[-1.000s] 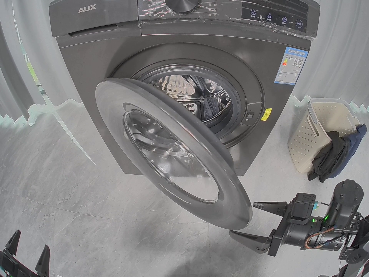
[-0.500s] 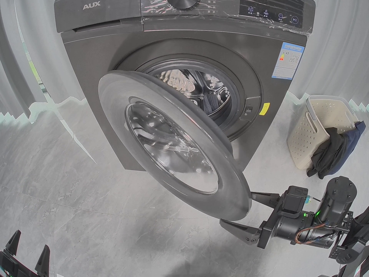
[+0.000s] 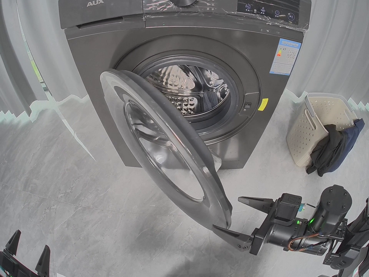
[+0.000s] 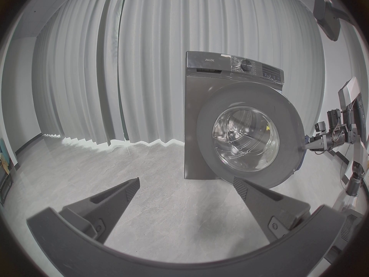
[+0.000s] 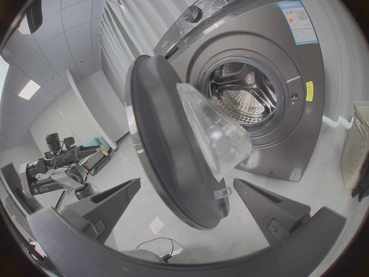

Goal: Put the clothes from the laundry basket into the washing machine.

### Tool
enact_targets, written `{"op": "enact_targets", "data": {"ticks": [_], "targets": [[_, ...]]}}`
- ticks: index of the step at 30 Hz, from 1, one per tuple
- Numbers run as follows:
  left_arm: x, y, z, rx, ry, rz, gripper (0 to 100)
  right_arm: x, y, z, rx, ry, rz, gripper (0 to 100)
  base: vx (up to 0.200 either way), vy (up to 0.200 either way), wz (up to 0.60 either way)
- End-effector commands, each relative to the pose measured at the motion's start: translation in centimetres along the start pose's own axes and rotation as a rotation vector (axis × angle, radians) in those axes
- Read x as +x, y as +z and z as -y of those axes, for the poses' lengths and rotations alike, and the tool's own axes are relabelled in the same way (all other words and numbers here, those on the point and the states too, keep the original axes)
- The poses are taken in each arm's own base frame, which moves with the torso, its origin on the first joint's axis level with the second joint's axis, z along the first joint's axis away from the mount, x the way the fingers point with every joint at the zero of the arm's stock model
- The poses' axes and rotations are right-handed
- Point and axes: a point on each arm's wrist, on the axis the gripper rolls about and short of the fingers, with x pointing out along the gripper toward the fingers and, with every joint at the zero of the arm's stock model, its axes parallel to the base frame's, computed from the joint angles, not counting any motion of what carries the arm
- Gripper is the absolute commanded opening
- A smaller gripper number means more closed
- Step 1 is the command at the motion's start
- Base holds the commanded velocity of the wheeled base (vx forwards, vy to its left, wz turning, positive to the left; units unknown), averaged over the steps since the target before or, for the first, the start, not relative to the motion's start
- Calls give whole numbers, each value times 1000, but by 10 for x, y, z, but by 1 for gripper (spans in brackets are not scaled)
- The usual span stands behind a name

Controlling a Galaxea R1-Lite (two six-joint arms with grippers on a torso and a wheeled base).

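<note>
**Washer door part open, clothes at the basket**

Washer (image 3: 96,50) stands on the grey floor (image 3: 77,197). Its door (image 3: 165,147) is swung out from a hinge on the robot's left, and the drum (image 3: 192,85) shows behind it.

The right gripper (image 3: 230,214) is at the door's free lower edge with its fingers (image 3: 255,202) spread wide. One lies just beside the rim and the other is in front of the door's outer face. In the right wrist view the door edge and its latch hook (image 5: 223,193) sit between the two fingers (whether they touch cannot be told).

The left gripper (image 3: 30,241) is low on the robot's left, well apart from the washer. Its fingers are spread with nothing between them.

The basket (image 3: 307,131) is cream and perforated, and stands on the floor to the right of the washer. The clothes (image 3: 326,151), one black piece and one dark blue, hang over its rim and down its outer side to the floor.
</note>
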Motion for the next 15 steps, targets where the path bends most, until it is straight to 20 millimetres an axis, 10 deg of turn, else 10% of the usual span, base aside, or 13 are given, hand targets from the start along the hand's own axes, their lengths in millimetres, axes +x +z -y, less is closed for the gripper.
{"op": "enact_targets", "data": {"ticks": [1, 15], "targets": [[0, -5, 0, 3, -1, 2, 100, 4, 5, 5, 1, -21, 22, 100, -200, 0, 0], [0, -5, 0, -2, -3, 2, 100, 15, -2, -9, 0, 42, 7, 100, -43, 0, 0]]}}
